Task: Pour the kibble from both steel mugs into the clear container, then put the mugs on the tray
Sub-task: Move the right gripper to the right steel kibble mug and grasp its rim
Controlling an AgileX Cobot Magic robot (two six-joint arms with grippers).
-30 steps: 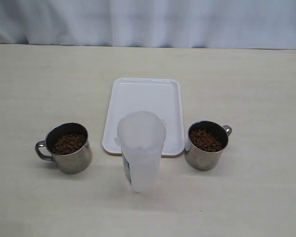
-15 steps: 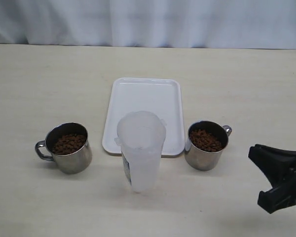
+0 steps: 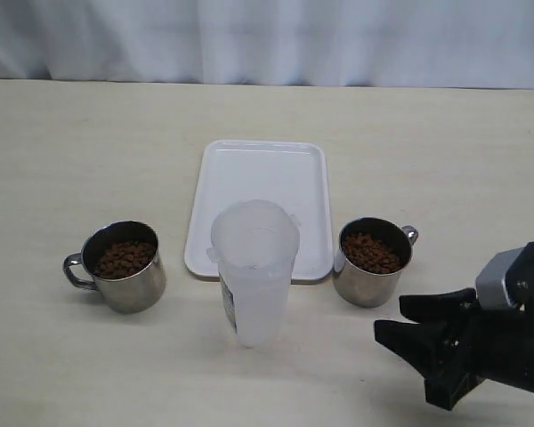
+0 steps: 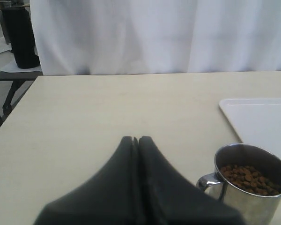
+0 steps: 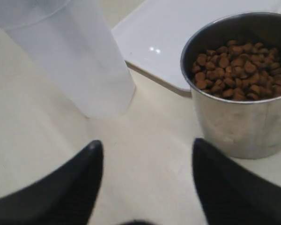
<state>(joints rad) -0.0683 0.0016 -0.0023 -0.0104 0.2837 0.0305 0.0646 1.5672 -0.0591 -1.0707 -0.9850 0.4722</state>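
Note:
Two steel mugs hold brown kibble: the left mug [image 3: 120, 266] [image 4: 246, 187] and the right mug [image 3: 372, 261] [image 5: 241, 84]. Between them stands the clear container [image 3: 254, 271] [image 5: 70, 56], in front of the white tray [image 3: 260, 205] [image 5: 187, 33]. My right gripper [image 3: 390, 320] [image 5: 147, 145] is open, low over the table just in front of the right mug, with nothing between its fingers. My left gripper [image 4: 136, 139] is shut and empty, off to the side of the left mug; it is out of the exterior view.
A white curtain [image 3: 267, 40] runs behind the table's far edge. A dark object [image 4: 19, 37] stands on a side table beyond the table's left end.
The right arm has come in from the lower right and moved left toward the right mug, its gripper open. The mugs, container and tray have not moved.

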